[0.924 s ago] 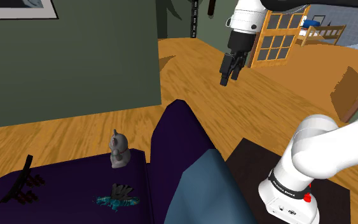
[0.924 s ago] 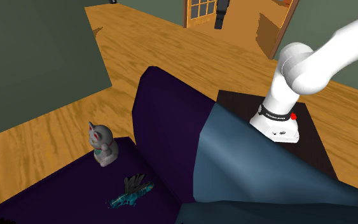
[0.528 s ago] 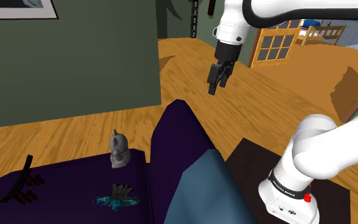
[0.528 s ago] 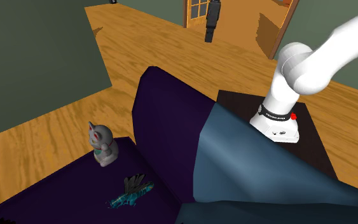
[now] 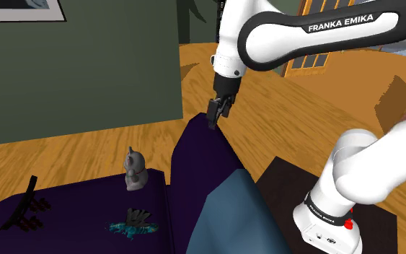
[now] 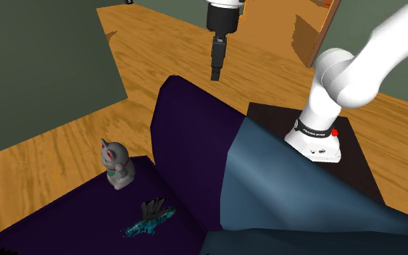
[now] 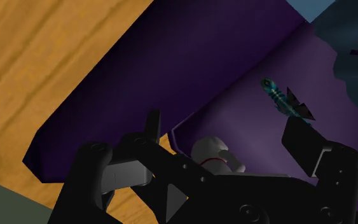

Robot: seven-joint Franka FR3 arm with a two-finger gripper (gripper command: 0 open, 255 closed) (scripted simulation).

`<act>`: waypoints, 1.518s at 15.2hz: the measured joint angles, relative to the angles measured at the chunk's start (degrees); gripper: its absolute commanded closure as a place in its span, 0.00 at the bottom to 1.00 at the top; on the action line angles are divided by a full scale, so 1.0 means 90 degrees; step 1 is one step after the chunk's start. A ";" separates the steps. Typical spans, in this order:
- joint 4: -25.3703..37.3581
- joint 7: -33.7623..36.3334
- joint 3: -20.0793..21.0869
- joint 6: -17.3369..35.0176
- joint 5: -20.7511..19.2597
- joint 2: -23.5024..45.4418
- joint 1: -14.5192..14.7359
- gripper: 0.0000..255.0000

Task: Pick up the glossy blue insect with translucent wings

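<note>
Insect [image 5: 131,226]; "FRANKA EMIKA" on arm [image 5: 316,32]

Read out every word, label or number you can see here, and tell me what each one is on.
"FRANKA EMIKA": white letters on the arm's dark cover, shoulder view.
White lettering on the dark band round the arm's foot: too small to read.
Nothing else reads as text.
</note>
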 measured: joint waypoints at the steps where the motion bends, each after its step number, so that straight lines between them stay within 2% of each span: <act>1: -0.0003 0.0019 0.0087 0.0173 0.0003 0.0145 0.0035 0.00; 7: 0.0215 0.0265 0.0678 0.1232 -0.0113 0.1288 0.0203 0.00; 12: 0.0513 0.0595 0.1146 0.1987 -0.0454 0.2266 0.0297 0.00; 18: 0.1274 0.1258 0.1594 0.2635 -0.1348 0.3705 0.0438 0.00; 23: 0.1959 0.1918 0.1713 0.2978 -0.2296 0.4861 0.0793 0.00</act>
